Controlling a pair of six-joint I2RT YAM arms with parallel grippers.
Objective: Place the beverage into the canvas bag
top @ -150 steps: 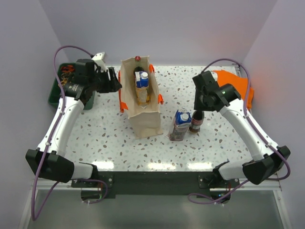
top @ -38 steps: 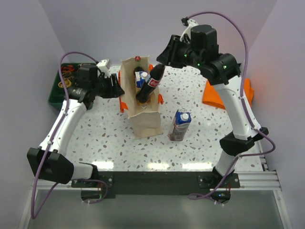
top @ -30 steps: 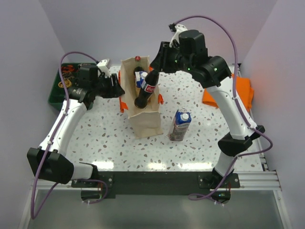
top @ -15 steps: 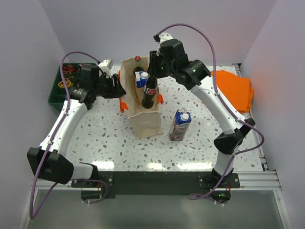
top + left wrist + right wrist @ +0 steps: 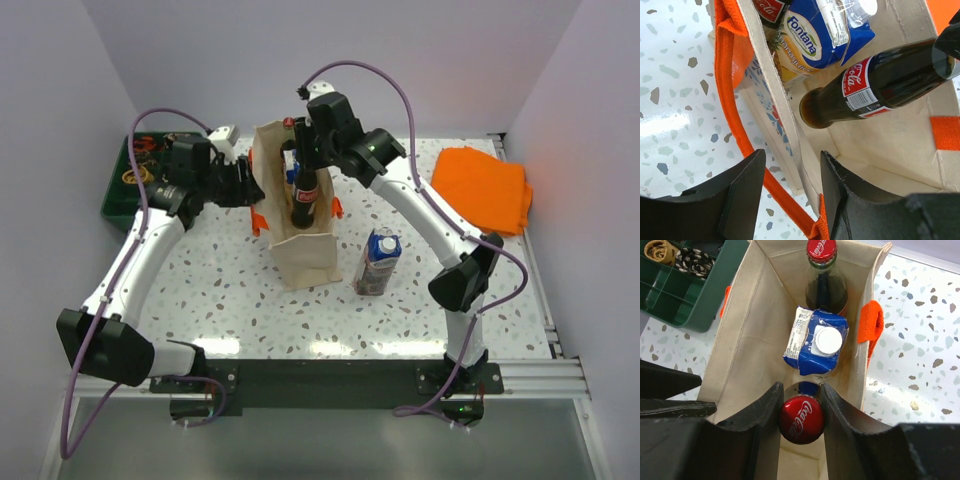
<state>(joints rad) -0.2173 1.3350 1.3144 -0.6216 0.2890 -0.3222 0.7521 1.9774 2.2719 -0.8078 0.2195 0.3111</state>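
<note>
The beige canvas bag with orange handles stands open at the table's middle left. My right gripper is above it, shut on the red cap of a dark cola bottle. The bottle hangs upright with its lower part inside the bag. In the right wrist view the gripper clamps the cap over the bag. My left gripper is open; its jaws straddle the bag's left wall and orange handle. The held bottle shows in that view too.
A blue juice carton and another cola bottle stand inside the bag. A second carton stands on the table right of the bag. A folded orange cloth lies at the back right. A green tray sits at the back left.
My right arm swung left with the cola bottle, turned it from tilted to upright and lowered it into the bag. The left gripper stayed at the bag's wall.
</note>
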